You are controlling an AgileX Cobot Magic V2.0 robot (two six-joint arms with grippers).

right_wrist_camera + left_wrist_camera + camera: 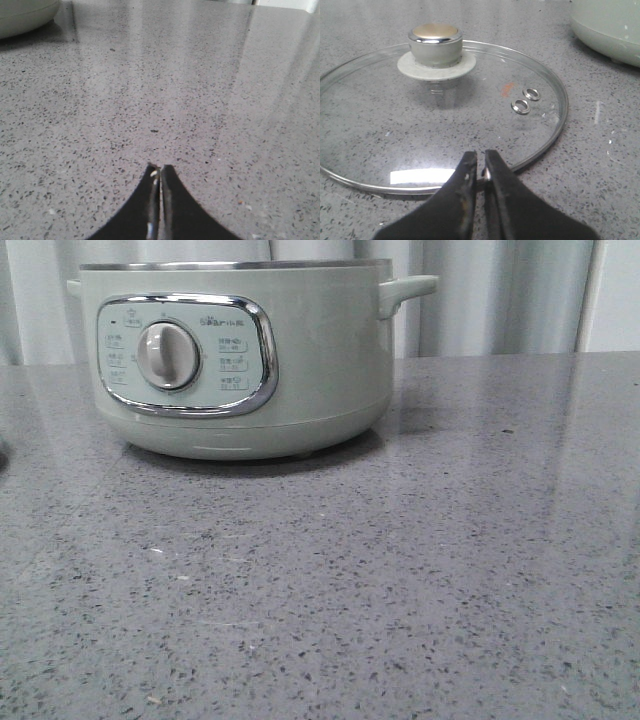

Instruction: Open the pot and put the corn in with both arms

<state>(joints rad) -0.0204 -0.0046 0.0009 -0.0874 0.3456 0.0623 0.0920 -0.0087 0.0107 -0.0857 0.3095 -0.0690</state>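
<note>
The pale grey-green pot [320, 360] stands on the table at the back left of the front view, with no lid on it, its dial panel [185, 355] facing me. The inside of the pot is hidden. A glass lid [470, 125] with a metal knob [435, 44] lies flat on the table beside the pot's base [610, 25]. My left gripper [481, 156] is shut, its tips over the lid's near rim. My right gripper [160, 169] is shut and empty over bare table, and the pot's base [20, 15] is far off from it. The corn is out of view.
The grey speckled table [400, 590] stretches in front of and to the right of the pot. Pale curtains [500, 300] hang behind it. Neither arm shows in the front view.
</note>
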